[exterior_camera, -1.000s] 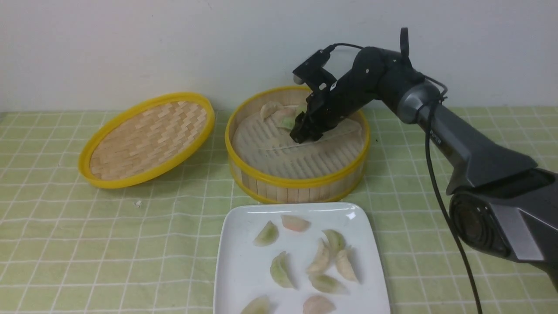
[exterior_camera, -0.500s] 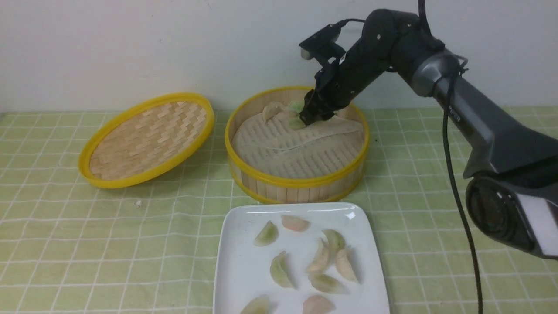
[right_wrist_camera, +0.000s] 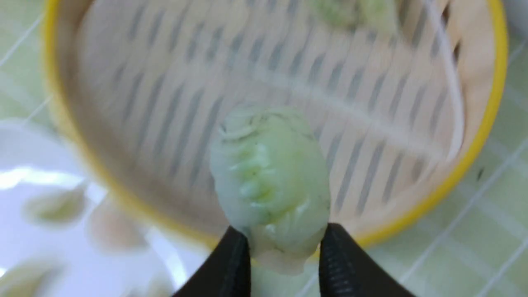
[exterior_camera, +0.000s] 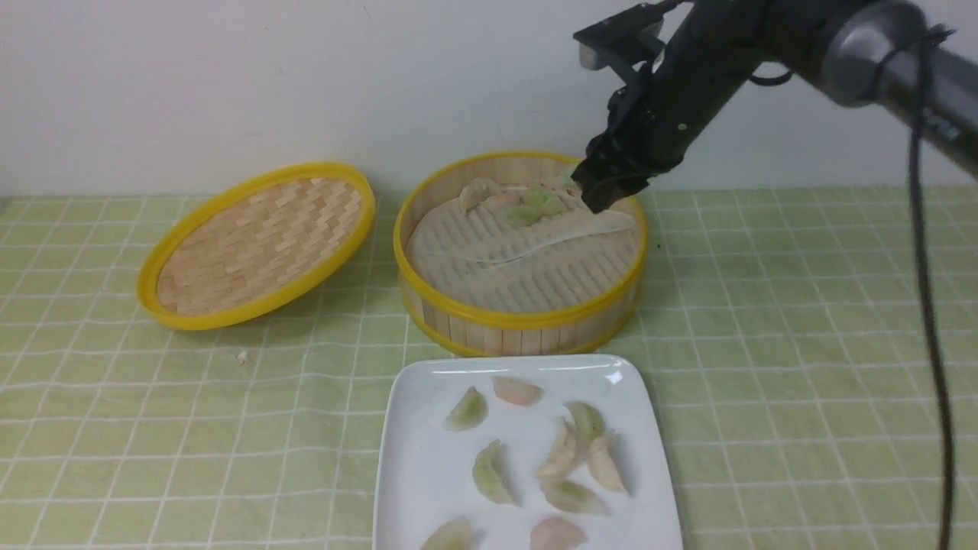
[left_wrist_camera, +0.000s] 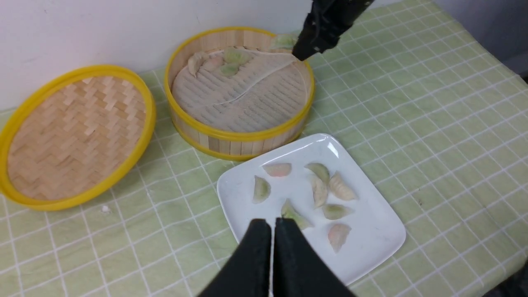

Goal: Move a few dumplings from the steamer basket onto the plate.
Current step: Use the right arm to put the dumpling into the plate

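- Green dumpling [right_wrist_camera: 270, 177] is pinched by the right gripper [right_wrist_camera: 284, 247], its long axis pointing away from the jaws.
- Plate [exterior_camera: 428, 473] is cut off at the front view's bottom edge.
- Left gripper [left_wrist_camera: 272, 225] is closed and empty.

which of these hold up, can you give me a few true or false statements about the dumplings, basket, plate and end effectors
1. The right end effector grips a green dumpling. True.
2. The steamer basket is empty. False: a few dumplings lie at its far side.
3. The left end effector is shut and holds nothing. True.
4. The woven lid sits on the basket. False: it rests on the checked cloth, left of the basket.
5. The plate is bare. False: several plated dumplings lie on it.
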`<state>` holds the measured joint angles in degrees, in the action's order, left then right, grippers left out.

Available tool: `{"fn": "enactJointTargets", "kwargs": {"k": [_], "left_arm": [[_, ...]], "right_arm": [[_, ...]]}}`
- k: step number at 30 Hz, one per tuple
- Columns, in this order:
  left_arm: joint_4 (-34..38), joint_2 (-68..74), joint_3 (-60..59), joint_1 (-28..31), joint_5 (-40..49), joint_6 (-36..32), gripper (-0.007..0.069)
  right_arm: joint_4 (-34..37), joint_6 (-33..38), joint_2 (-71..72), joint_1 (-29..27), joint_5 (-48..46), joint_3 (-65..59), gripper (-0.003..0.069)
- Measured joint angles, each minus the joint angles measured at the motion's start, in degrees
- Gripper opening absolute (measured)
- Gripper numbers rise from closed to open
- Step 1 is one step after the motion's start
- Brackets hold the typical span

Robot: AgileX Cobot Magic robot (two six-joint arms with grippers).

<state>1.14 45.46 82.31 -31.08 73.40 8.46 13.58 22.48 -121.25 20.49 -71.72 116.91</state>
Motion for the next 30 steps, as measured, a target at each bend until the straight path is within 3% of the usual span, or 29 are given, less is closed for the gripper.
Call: {"fn": "enactJointTargets", "kwargs": {"k": [6, 14, 24, 30], "left_arm": [[-0.41, 0.24, 0.00, 0.00, 0.00, 0.00, -0.0006], [-1.14, 0.84, 0.00, 0.00, 0.00, -0.43, -0.0006], [-1.14, 1.30, 0.00, 0.00, 0.00, -0.57, -0.0006], [-1.14, 1.30, 0.00, 0.00, 0.00, -0.59, -0.0006]], "right_arm": [[10.46, 3.05, 17.45, 0.21, 0.15, -24.17, 0.0199], [13.96, 6.15, 26.65, 5.51, 2.14, -46.27, 0.0199], [11.57, 4.48, 26.91, 10.00, 5.23, -55.83, 0.0199], [9.20, 2.59, 26.93, 10.00, 13.29, -57.65, 0.0199]]}}
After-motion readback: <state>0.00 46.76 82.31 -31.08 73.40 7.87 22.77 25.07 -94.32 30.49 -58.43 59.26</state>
